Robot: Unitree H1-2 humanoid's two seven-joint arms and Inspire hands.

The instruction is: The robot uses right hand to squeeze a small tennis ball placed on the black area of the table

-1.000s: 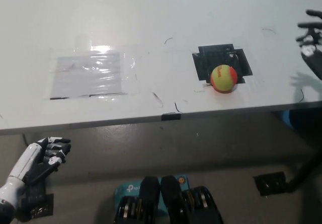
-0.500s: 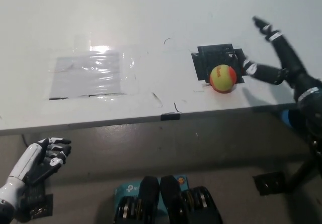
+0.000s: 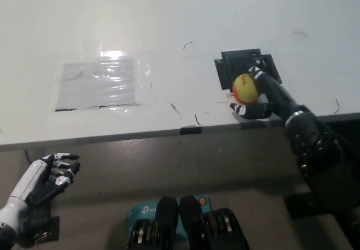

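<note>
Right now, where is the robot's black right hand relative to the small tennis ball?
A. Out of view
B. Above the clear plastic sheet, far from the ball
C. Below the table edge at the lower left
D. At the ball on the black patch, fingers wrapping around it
D: the right hand has fingers curled around the tennis ball at the black patch; the white left hand rests below the table edge.

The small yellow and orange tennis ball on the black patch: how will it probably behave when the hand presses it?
The small yellow and orange tennis ball is round, so it may roll off the black taped patch unless caged. The black right hand seems to wrap it from both sides, which should stop that. It probably yields slightly, being soft-looking. The white left hand rests below the white table.
</note>
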